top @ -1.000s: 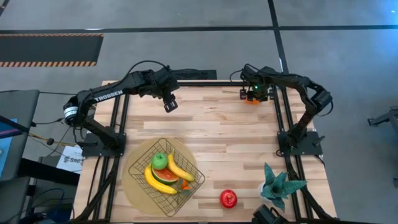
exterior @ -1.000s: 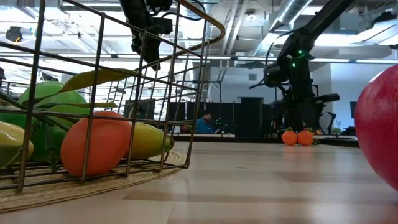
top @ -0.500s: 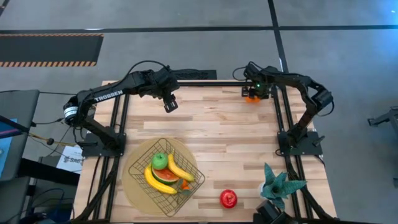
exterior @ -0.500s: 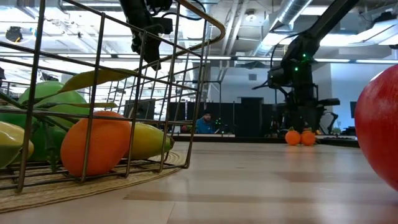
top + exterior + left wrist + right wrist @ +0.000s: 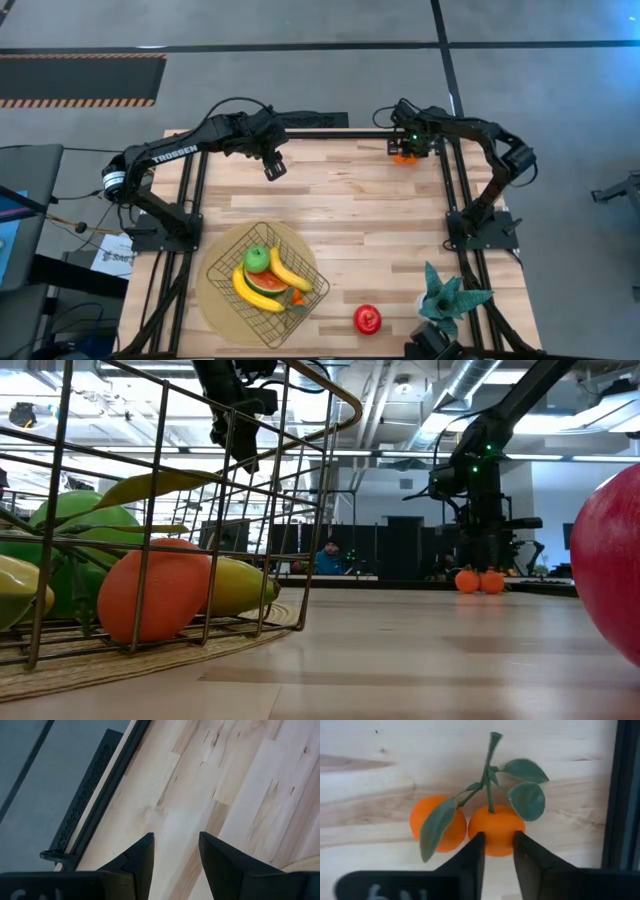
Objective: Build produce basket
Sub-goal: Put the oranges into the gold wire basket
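The oranges (image 5: 470,827) lie at the far right corner of the surface (image 5: 350,220), just beside the frame rail. The right claw (image 5: 497,847) is directly over them, fingers slightly parted and flanking one orange, not clamped. The basket (image 5: 265,270), on a tan disc near the left front, holds bananas (image 5: 285,270), an apple (image 5: 257,259) and a wedge. The red fruit (image 5: 367,319) lies apart. The left claw (image 5: 274,168) hovers open over bare surface.

Bright overhead ceiling lights lit the scene evenly, shadows stayed soft, and the near basket (image 5: 170,510) looked sharp.
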Tool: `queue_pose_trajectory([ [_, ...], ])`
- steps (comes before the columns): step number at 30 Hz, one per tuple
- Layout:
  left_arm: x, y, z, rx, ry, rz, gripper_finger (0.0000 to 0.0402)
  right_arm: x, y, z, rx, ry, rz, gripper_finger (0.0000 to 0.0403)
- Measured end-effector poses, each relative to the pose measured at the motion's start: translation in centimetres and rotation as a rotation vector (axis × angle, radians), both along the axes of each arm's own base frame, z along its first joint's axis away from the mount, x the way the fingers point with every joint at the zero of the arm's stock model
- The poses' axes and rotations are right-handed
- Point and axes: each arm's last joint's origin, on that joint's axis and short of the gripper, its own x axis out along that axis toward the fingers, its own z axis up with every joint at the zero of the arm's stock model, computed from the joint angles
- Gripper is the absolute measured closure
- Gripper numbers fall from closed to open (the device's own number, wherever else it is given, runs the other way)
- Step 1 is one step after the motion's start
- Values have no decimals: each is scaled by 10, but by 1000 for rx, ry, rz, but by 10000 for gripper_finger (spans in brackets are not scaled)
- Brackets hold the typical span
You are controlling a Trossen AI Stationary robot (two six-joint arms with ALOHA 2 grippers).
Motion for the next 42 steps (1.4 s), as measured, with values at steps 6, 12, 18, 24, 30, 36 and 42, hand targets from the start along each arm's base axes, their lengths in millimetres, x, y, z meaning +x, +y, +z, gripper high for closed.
queue_pose_trajectory([
  [6,0,0,0,-1,-1,3,257,4,4,0,2,7,45,359],
  [12,0,0,0,-1,-1,3,257,9,7,0,1,13,81,389],
  [18,0,0,0,-2,-1,3,257,17,12,2,-13,20,113,382],
  [24,0,0,0,-1,-1,3,257,32,11,15,-59,-21,149,350],
  [30,0,0,0,0,1,0,257,39,9,25,-87,-42,162,345],
  [36,0,0,0,1,1,-2,257,35,6,24,-57,-74,146,345],
  [42,0,0,0,3,6,-14,257,32,4,24,-47,-91,94,321],
])
